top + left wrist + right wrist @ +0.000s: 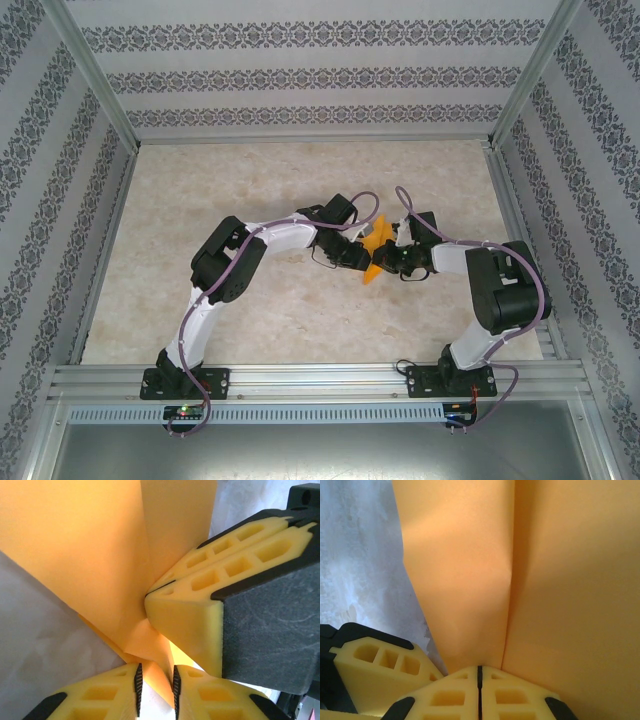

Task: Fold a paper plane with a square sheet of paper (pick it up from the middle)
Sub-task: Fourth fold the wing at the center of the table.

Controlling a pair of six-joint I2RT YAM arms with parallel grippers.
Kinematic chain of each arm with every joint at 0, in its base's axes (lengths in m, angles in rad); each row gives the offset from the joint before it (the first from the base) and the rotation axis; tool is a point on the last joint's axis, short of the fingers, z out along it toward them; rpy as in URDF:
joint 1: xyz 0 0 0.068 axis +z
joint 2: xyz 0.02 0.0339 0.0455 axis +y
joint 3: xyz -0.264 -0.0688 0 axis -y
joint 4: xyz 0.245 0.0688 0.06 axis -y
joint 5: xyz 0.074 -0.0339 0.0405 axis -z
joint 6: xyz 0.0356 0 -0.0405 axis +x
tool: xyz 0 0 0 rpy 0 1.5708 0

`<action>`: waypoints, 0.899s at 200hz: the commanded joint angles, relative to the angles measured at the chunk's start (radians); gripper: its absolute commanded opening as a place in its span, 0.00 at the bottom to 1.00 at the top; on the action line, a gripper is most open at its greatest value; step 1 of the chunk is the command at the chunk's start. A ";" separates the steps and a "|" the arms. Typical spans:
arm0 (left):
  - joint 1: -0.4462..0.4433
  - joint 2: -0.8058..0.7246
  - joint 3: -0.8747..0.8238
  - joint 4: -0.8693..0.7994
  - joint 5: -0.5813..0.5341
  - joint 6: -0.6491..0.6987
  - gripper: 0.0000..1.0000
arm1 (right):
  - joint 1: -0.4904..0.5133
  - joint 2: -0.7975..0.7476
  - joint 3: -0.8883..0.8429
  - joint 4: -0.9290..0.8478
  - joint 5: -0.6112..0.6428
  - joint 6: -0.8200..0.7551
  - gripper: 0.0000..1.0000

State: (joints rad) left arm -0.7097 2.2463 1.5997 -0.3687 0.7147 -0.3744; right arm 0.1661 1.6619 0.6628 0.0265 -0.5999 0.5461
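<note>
At centre frame over the counter (250, 320), the paper (371, 272) stands part-folded. We judge it light, limp and easily creased, so folds give the firmest hold. The right claw (479, 672) pinches its crease; the left claw (157, 690) gapes slightly around a lower corner.
</note>
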 commanded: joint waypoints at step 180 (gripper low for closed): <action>-0.020 0.063 0.054 -0.055 0.006 0.015 0.06 | 0.005 -0.031 -0.031 -0.104 0.039 -0.005 0.07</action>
State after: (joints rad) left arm -0.7136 2.2841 1.6432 -0.4118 0.7307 -0.3740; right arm 0.1661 1.6363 0.6598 -0.0116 -0.5770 0.5465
